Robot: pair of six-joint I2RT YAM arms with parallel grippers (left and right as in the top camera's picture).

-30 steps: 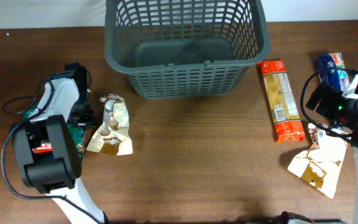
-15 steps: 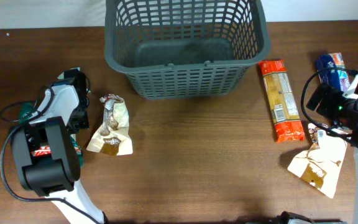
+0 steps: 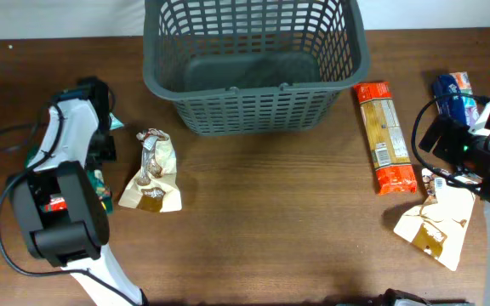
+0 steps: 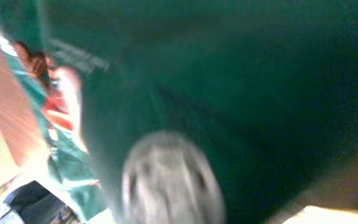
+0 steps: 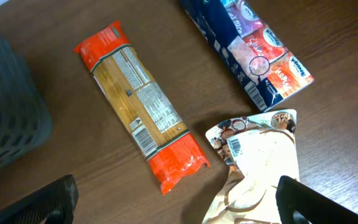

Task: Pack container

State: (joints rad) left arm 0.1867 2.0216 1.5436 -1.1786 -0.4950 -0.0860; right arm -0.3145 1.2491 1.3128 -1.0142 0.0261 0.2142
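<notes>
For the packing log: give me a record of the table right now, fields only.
container: grey basket, empty, far centre
left of basket: beige pouch; green packet
right of basket: orange pasta packet, blue packet, second beige pouch
left gripper: close over green packet, view blurred, state unclear
right gripper: open, holding nothing

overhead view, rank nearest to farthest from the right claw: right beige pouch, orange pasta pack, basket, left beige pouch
The right claw is at the table's right edge.
1. Right beige pouch: front right, directly at the claw.
2. Orange pasta pack: right of centre, between claw and basket.
3. Basket: back centre.
4. Left beige pouch: far left side.
</notes>
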